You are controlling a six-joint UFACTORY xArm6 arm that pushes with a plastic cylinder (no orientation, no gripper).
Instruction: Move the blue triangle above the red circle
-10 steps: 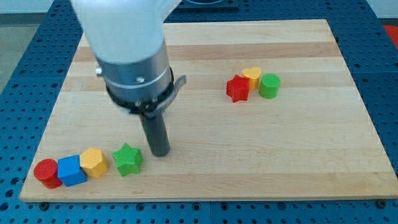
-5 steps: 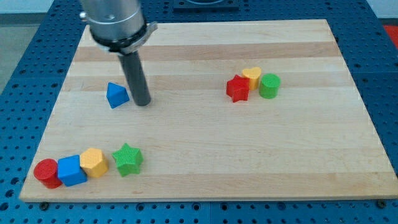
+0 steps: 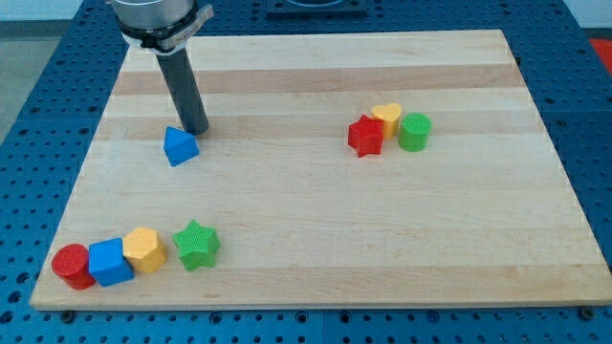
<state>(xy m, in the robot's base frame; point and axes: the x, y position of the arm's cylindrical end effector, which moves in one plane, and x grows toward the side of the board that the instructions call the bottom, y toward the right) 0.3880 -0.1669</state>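
Observation:
The blue triangle lies on the wooden board at the view's left, well above the bottom row. The red circle sits at the view's bottom left corner, at the left end of that row. My tip rests on the board just above and slightly right of the blue triangle, touching or nearly touching its upper right edge. The rod runs up to the arm's body at the view's top left.
A blue cube, a yellow hexagon and a green star line up right of the red circle. A red star, a yellow heart and a green cylinder cluster at the view's right.
My tip moved from beside the green star up the board, passed the blue triangle's right side, and now stands just above it. The triangle came into sight and has barely moved.

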